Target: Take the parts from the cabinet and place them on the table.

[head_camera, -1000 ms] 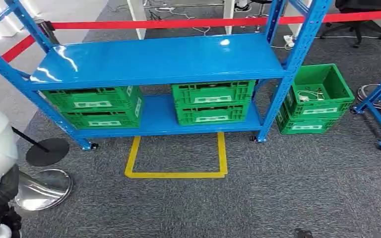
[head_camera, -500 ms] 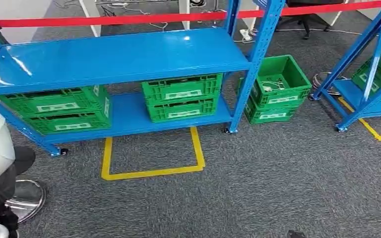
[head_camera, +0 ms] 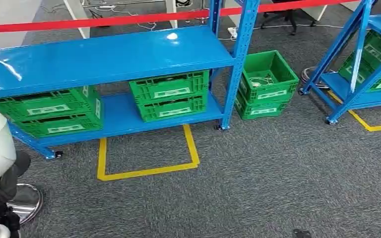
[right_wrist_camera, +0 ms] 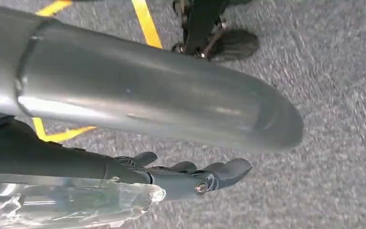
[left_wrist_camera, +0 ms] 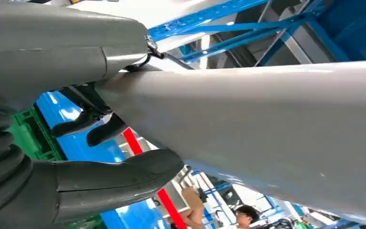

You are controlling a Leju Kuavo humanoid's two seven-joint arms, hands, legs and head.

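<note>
A storeroom-like lab: blue steel racks [head_camera: 104,57], green crates [head_camera: 169,95], taped carpet [head_camera: 258,178]

Crate [head_camera: 267,79] contents too small

Grey carpet floor [head_camera: 258,173], yellow tape square [head_camera: 146,153] marked on it, red barrier tape [head_camera: 104,21] behind, chrome stanchion base [head_camera: 25,198] near left, office chair [head_camera: 280,15] beyond.

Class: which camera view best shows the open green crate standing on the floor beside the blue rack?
The head view: the green crate stands whole on the carpet, right of the blue rack, with cables inside. The left wrist view catches a green crate edge, but which crate cannot be told. The right wrist view looks down at carpet and yellow tape.
</note>
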